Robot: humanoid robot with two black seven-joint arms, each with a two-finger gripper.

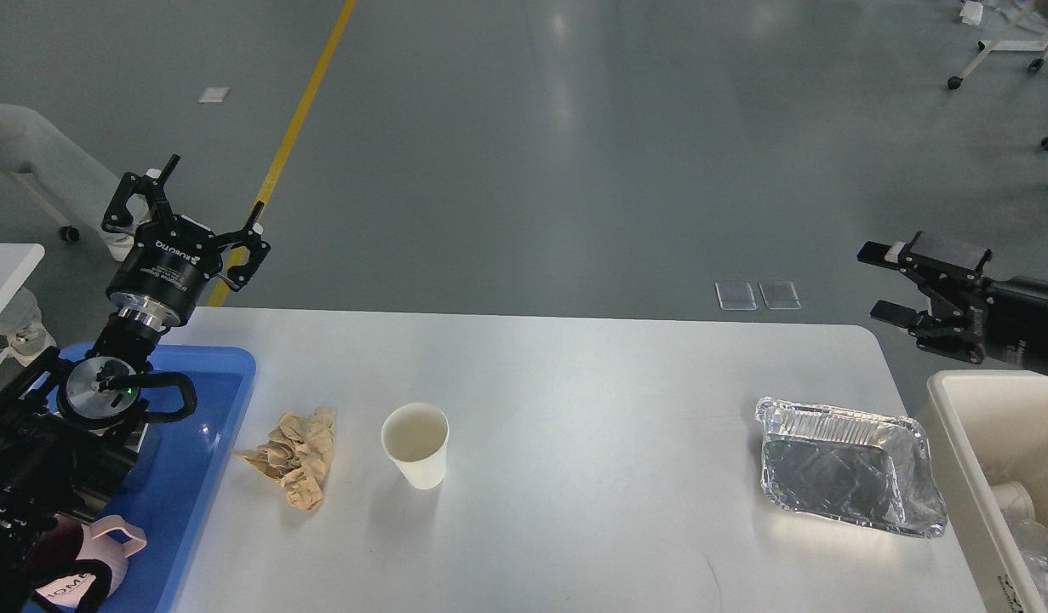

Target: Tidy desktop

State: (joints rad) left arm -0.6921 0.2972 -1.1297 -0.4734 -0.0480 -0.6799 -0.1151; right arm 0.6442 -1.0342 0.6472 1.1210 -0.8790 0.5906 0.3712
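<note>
The desktop [575,383] is a wide pale grey-white tabletop. On it stand a white paper cup [415,444], upright and empty, a crumpled brown paper napkin [294,455] to its left, and a foil tray [847,466] at the right. My left gripper [202,191] is open and empty, raised above the table's far left corner. My right gripper [877,281] is open and empty, turned sideways beyond the table's right edge, above and behind the foil tray.
A blue tray [209,383] lies at the left edge, partly hidden by my left arm, with a pink mug [89,566] in it. A cream bin [975,451] with trash stands at the right. A small white table corner [4,264] shows at far left.
</note>
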